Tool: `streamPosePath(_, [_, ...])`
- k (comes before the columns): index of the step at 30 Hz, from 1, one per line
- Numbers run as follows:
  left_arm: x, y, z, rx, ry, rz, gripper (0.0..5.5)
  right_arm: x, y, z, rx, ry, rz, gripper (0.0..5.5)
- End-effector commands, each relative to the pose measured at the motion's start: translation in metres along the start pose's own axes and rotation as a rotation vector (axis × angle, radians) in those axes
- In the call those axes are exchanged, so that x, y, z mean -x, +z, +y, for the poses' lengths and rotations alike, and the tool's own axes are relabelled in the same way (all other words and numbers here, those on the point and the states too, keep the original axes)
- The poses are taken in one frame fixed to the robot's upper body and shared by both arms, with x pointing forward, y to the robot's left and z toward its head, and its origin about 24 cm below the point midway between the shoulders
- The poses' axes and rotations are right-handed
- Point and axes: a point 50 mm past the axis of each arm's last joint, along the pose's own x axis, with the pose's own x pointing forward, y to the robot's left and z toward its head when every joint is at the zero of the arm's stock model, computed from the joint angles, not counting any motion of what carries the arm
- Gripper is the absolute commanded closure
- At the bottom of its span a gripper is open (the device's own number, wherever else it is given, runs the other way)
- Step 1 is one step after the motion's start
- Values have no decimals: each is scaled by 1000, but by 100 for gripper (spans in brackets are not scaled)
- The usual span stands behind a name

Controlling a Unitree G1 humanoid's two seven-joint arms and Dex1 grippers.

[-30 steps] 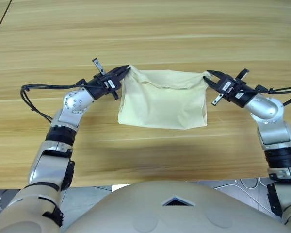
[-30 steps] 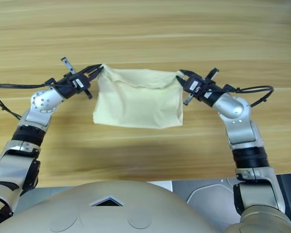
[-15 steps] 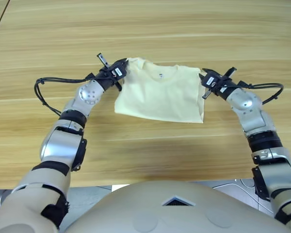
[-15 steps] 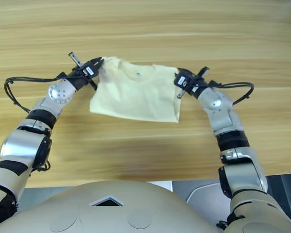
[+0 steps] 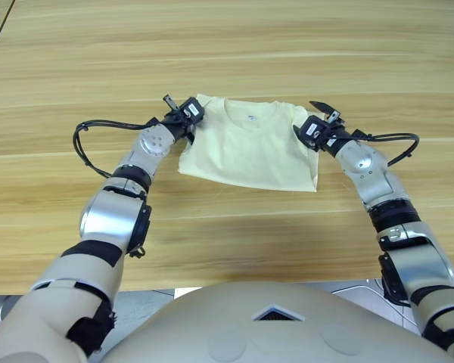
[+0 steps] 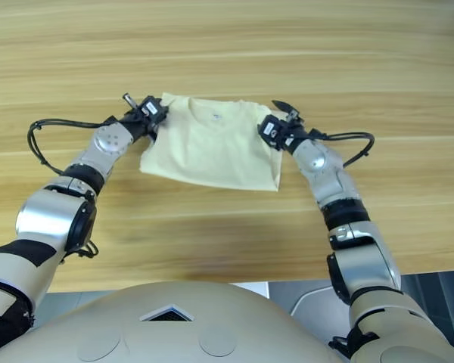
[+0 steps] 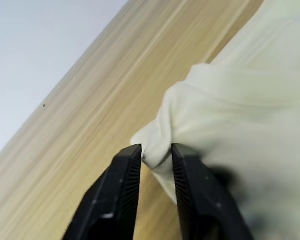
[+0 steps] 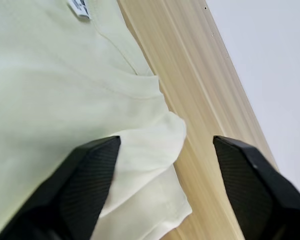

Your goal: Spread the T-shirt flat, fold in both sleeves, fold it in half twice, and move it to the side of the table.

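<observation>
The pale yellow T-shirt (image 5: 250, 147) lies folded on the wooden table (image 5: 227, 45), stretching between the robot's two hands. Its neckline is on the far edge, and a small white label (image 5: 250, 117) shows inside the collar.

The left hand (image 5: 186, 113) sits at the shirt's far left corner. In the left wrist view its two black fingers (image 7: 122, 185) are pinched together on a bunched nub of the fabric. The rest of the shirt spreads away from that pinch onto the table.

The right hand (image 5: 315, 121) is at the shirt's far right corner; whether it touches the cloth cannot be told. Its fingers stand wide apart and grip nothing. In the right wrist view a rounded fold of the shirt's edge lies in the gap between them. One finger (image 8: 85, 175) is over the cloth and the other (image 8: 250, 185) is over bare wood just beside the shirt.

The shirt's near edge, on the robot's side of both hands, lies flat on the table. A black cable (image 5: 87, 136) loops out from the left wrist over the table, and another (image 5: 397, 144) loops from the right wrist.
</observation>
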Motion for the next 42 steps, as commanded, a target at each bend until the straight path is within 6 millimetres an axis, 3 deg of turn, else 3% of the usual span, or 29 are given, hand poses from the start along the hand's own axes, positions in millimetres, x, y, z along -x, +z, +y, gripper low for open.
streamPosePath(1, [-2,5,26,62,160,40,372,0,10,-3,-6,-13,-53,135])
streamPosePath(4, [3,5,47,145,300,40,337,4,7,1,33,15,-45,86])
streamPosePath(8, [9,12,66,272,358,-70,337,11,-4,13,127,97,-2,24])
streamPosePath(11, [15,17,76,328,384,-165,337,13,-16,15,185,112,65,12])
streamPosePath(15, [22,13,77,299,398,-215,337,23,-31,11,228,119,124,12])
streamPosePath(18, [33,1,68,275,408,-241,337,45,-37,8,270,144,114,12])
streamPosePath(20, [39,-7,59,260,413,-255,337,74,-15,26,293,265,-90,12])
streamPosePath(22, [45,-14,52,237,423,-262,337,113,25,42,276,378,-384,12])
streamPosePath(25, [53,-19,49,219,444,-285,337,157,69,34,228,398,-711,12])
streamPosePath(28, [59,-19,50,208,464,-322,337,171,81,18,180,363,-818,12])
streamPosePath(31, [60,-14,49,172,457,-364,337,162,78,7,138,316,-787,12])
streamPosePath(35, [62,-4,37,82,380,-451,337,119,77,0,102,222,-687,12])
streamPosePath(37, [61,-1,20,-4,259,-474,337,88,84,-1,108,162,-632,12])
streamPosePath(40, [64,-8,-31,-187,-104,-444,337,45,94,3,138,77,-548,12])
streamPosePath(42, [67,-15,-55,-257,-256,-406,337,24,99,6,146,30,-504,12])
